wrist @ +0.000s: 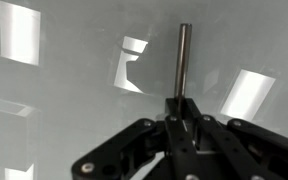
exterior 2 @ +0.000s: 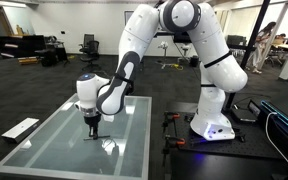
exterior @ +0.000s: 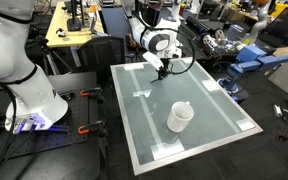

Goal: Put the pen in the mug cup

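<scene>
The white mug cup point(exterior: 180, 117) stands on the glass table point(exterior: 214, 125), toward its near side, upright. My gripper point(exterior: 160, 70) is low over the far part of the table, well away from the mug, and also shows in an exterior view point(exterior 2: 93, 128). In the wrist view the jaws point(wrist: 182, 108) are shut on the thin dark pen point(wrist: 183, 60), which sticks out straight beyond the fingertips over the glass. The mug is out of the wrist view.
The glass table shows white reflections of the ceiling lights point(exterior: 142, 95). The robot's white base point(exterior 2: 214, 120) stands beside the table. A wooden desk point(exterior: 69, 30) and blue equipment point(exterior: 254, 55) stand behind. A white keyboard-like object point(exterior 2: 19, 128) lies past the table's edge.
</scene>
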Robot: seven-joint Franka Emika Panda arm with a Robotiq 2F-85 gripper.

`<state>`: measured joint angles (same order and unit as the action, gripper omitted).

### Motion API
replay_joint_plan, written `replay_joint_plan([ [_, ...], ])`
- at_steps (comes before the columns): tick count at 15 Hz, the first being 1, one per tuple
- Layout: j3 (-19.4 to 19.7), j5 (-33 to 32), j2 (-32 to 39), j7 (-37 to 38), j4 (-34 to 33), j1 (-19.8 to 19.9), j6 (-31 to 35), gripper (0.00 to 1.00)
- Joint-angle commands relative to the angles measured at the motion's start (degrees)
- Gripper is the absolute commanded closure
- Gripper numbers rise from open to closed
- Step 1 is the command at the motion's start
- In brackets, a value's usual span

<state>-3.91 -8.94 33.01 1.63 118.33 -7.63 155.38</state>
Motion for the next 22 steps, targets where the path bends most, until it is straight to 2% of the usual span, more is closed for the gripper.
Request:
replay_joint_plan([
  [1,-5.78,5.32,-2.95,-8.34,2.18,4.44,-0.22,0.97],
  [3,-6.71,7.17,-5.36,-9.03,3.59,4.77,-1.09,0.97],
  [9,-0.75,4.08,-13.87,-0.73,8.69,0.36,-1.42,0.97],
  [13,1.47,2.20,-19.55,3.14,12.68,-0.68,-2.66,0.97],
  [22,0.47,4.29,-33.30,-1.31,21.05,2.28,-7.64,0.97],
])
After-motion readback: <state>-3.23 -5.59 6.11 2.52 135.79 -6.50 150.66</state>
